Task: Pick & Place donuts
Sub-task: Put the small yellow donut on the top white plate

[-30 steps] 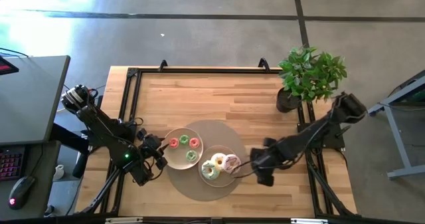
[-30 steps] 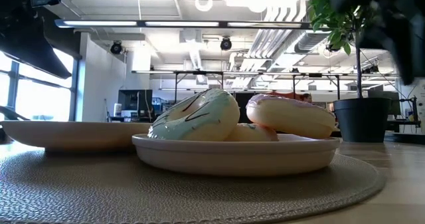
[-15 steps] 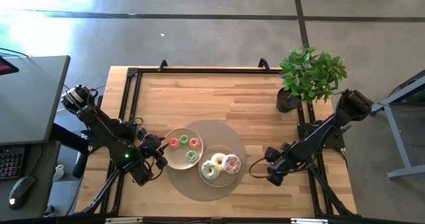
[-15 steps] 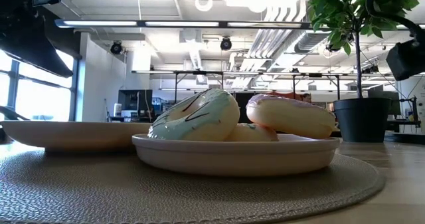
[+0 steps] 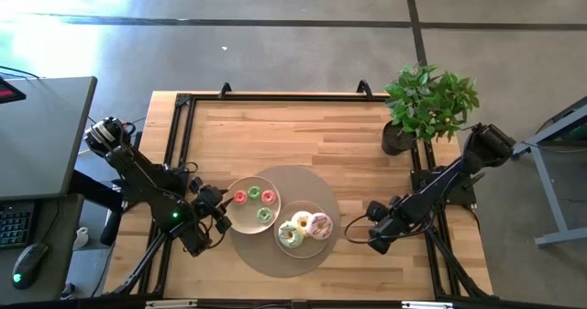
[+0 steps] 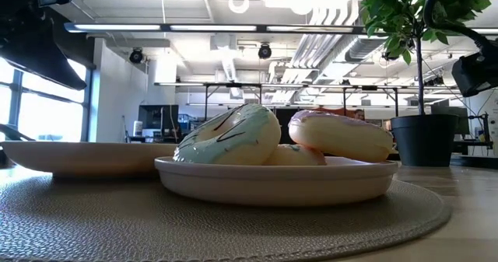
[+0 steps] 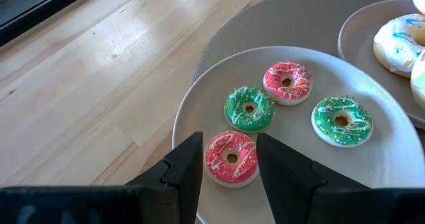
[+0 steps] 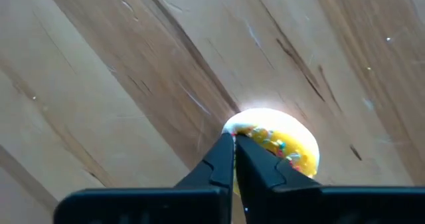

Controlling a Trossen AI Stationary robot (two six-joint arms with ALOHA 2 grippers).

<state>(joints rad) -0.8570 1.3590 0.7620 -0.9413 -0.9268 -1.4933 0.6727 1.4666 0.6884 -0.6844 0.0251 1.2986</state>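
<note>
Several mini donuts, red/pink and green, lie on the left pale plate (image 5: 235, 219), which also shows in the left wrist view (image 7: 398, 164). Three larger donuts (image 5: 304, 227) lie on the right plate (image 6: 272, 180). My left gripper (image 7: 230, 167) is open at the left plate's edge, its fingers on either side of a pink mini donut (image 7: 230, 157) that lies flat on the plate. My right gripper (image 8: 234, 143) is shut and points down at the wood to the right of the plates (image 5: 374, 237). A yellow sprinkled mini donut (image 8: 279, 144) lies just beyond its tips. My right gripper's shut fingertips (image 8: 226, 147) stand at the rim of the yellow mini donut (image 8: 242, 127), coming from above. I cannot tell whether they touch it. The donut seems to lie on the wood.
Both plates stand on a round woven mat (image 5: 275, 259) at the table's middle front. A potted plant (image 5: 426, 103) stands at the far right corner. Bare wood lies behind the mat and to its right. A black frame (image 5: 179, 144) runs along the table's edges.
My right gripper has drawn back from beside the right plate toward the table's right edge, then come nearly to rest over the wood. The donuts and plates have not moved.
</note>
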